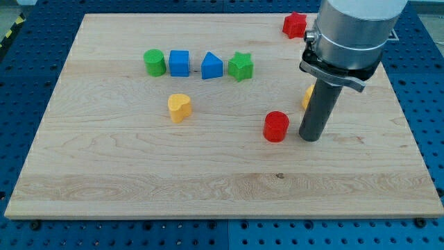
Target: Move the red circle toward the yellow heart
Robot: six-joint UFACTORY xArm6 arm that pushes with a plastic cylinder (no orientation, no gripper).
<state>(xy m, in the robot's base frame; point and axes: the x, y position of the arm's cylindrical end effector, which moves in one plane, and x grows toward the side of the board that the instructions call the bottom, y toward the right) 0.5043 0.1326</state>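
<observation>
Just beside my tip (310, 137): cylindrical red circle (276, 126).

bare board between red circle (276, 126) and yellow heart (180, 107)

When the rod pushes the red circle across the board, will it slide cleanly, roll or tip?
The red circle stands on a flat end, short and squat, so it probably slides rather than tips. The wooden board looks smooth, so little drag seems likely. My tip sits just to its right in the view; an off-centre push may let the round side slip off.
</observation>
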